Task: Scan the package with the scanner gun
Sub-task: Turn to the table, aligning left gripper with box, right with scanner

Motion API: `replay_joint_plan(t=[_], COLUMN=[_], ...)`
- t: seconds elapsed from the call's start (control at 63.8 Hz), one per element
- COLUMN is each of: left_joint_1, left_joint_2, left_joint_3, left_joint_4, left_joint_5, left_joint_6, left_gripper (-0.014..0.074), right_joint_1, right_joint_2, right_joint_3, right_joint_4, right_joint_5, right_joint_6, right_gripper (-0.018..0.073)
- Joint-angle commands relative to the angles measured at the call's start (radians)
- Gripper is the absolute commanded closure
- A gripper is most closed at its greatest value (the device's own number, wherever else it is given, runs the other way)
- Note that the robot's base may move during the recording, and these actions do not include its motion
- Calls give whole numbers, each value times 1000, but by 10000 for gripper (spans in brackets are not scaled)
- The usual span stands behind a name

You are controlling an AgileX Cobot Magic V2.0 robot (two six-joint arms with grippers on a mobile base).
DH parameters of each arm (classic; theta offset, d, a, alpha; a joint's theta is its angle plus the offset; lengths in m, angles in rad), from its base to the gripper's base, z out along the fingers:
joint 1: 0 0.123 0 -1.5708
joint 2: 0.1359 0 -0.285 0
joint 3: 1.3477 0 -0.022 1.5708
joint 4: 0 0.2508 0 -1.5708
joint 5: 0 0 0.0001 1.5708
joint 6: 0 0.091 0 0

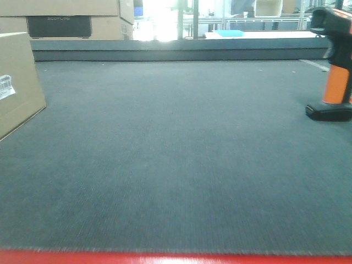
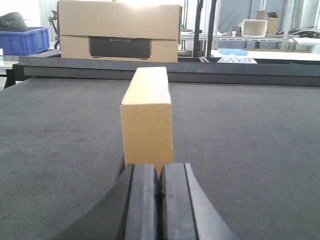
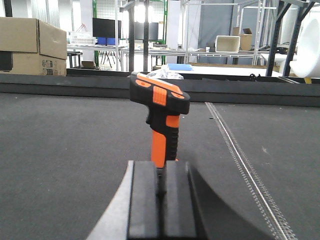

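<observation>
While standing upright, scanner gun (image 1: 336, 74) orange-handled, black-footed.

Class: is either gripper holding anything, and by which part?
Nothing is held. Left gripper shut, package ahead of it; right gripper shut, scanner ahead of it.

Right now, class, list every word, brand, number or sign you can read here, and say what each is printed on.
"ECOFLOW", faint, on the black panel of the stacked cartons.
The white label on the package: printed, too blurred to read.
The small sticker on the cartons' side, right wrist view: too small to read.
The scanner gun shows no text.
</observation>
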Motion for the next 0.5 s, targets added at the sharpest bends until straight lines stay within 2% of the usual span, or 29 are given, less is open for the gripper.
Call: replay_joint_plan(t=[0.0, 0.486], left_joint_1=[-5, -5], left_joint_2=[-4, -4], left_joint_3=[-2, -2], left_joint_4=[-5, -5], left_joint_5=[-17, -17], left_joint_6=[3, 3], left_gripper=[708, 708], right_joint_1=[-4, -4], right_joint_2=[-3, -3], right_joint_3=[0, 0], right_joint_4=[-1, -1], right_joint_5=[-16, -16], right_joint_6=[-3, -3], right_gripper=[727, 727])
